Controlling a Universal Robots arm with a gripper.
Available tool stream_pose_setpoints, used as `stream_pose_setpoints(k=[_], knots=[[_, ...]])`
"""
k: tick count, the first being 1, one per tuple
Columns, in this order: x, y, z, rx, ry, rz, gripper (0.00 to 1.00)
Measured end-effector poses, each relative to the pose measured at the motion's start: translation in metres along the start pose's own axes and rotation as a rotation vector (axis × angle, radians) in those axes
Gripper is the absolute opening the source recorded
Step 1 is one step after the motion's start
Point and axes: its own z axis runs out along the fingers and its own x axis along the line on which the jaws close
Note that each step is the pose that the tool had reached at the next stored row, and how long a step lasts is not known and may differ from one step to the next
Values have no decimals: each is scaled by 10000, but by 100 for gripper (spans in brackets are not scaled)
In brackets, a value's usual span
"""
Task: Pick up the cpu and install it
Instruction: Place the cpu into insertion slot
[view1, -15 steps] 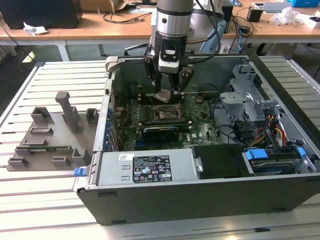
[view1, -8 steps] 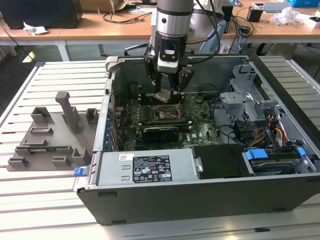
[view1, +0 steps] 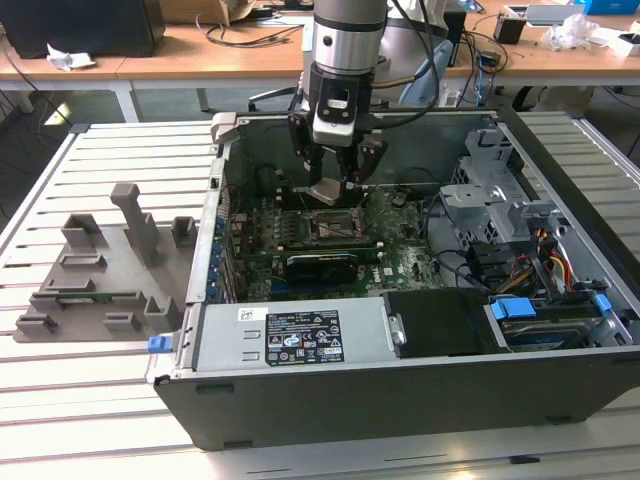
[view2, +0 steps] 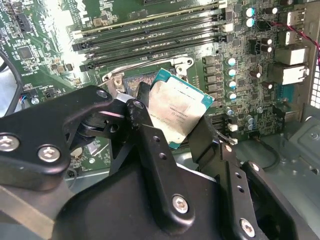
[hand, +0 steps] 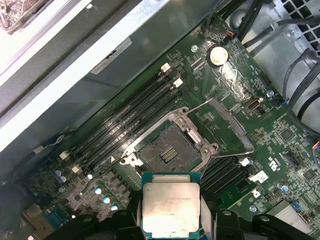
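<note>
Second wrist view shows cpu (view2: 179, 111) clamped inside tool (view2: 174, 120).

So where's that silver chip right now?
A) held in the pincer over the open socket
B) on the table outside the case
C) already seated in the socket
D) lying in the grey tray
A: the chip is clamped in the pincer, and in the first wrist view the socket beneath it lies open and empty.
</note>
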Motion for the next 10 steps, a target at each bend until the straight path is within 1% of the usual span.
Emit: stream_pose_setpoints(k=[3, 4, 6, 10], knots=[[0, 0, 0, 0, 10, 91, 55], [0, 0, 1, -1, 43, 402, 55], [-1, 1, 2, -1, 141, 1327, 55], [-2, 2, 1, 6, 141, 1391, 55]])
